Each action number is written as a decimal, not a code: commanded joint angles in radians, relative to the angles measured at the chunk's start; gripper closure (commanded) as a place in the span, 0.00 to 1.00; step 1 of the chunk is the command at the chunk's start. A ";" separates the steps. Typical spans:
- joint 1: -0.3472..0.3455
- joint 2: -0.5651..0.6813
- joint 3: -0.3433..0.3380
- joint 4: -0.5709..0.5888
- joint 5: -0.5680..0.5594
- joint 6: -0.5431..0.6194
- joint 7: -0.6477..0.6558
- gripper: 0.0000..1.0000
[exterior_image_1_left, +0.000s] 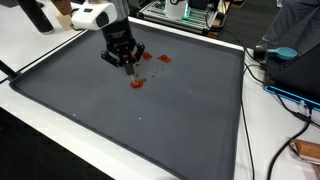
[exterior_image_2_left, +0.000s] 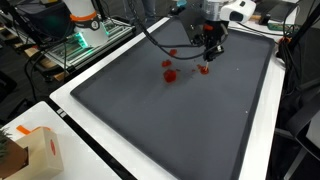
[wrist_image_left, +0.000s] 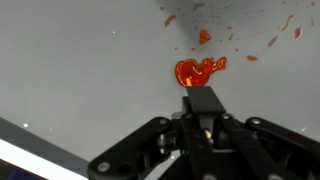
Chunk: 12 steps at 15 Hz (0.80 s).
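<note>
Gripper, jaws clenched on a thin light stick, hangs close over a red blob on a dark mat; dipping lower or sliding could smear the blob wider.

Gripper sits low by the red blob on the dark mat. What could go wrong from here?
1. The gripper is almost at the red blob; pushing forward would probably smear it across the dark mat.
2. Small red flecks lie scattered beyond the blob; a sweep could spread them wider.
</note>
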 joint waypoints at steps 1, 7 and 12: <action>-0.021 0.030 0.020 0.020 0.022 -0.003 -0.035 0.97; -0.023 0.048 0.021 0.040 0.020 -0.013 -0.034 0.97; -0.038 0.028 0.031 0.036 0.045 -0.050 -0.039 0.97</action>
